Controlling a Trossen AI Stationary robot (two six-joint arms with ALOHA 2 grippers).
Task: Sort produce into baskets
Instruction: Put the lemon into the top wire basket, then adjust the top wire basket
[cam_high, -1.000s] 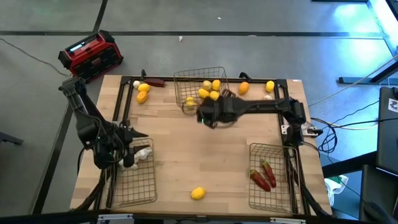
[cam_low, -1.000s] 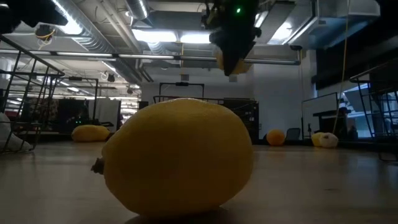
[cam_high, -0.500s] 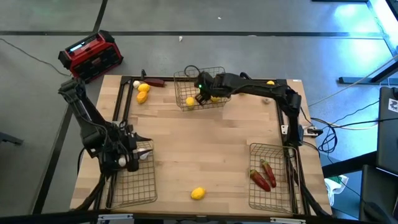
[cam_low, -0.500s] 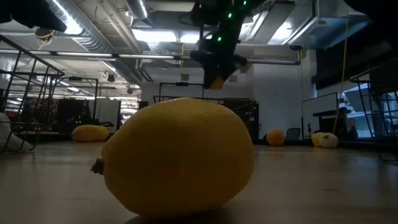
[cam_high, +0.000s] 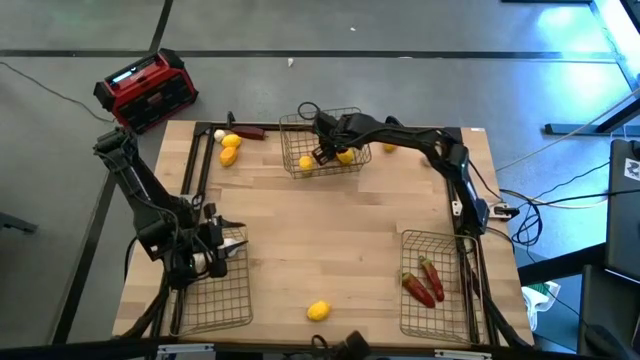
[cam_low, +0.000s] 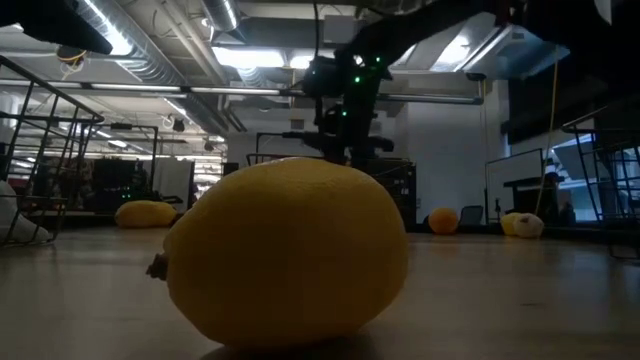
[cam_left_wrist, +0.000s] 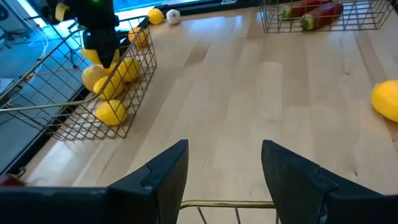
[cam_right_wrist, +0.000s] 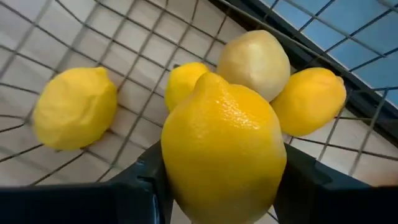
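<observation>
My right gripper hangs over the far wire basket, shut on a yellow lemon. Several lemons lie on that basket's mesh floor right below it. My left gripper is open and empty over the far rim of the left wire basket. The right basket holds red chili pieces. A loose lemon lies on the table near the near edge and fills the low view. My right gripper pinches the lemon by its two opposite sides between the two fingers. The fingers come from above, pointing down into the basket. The lemon is lifted clear, just above the lemons that lie in the basket.
A lemon, an orange fruit, a garlic bulb and a dark red piece lie at the far left corner. An orange fruit lies beside the right arm. A red-and-black box stands on the floor beyond the table's far left corner.
My right gripper has carried the lemon from over the table's middle toward the far edge, and now hangs over the far basket, still shut on it. My left gripper has shifted a little toward the near edge over the left basket.
</observation>
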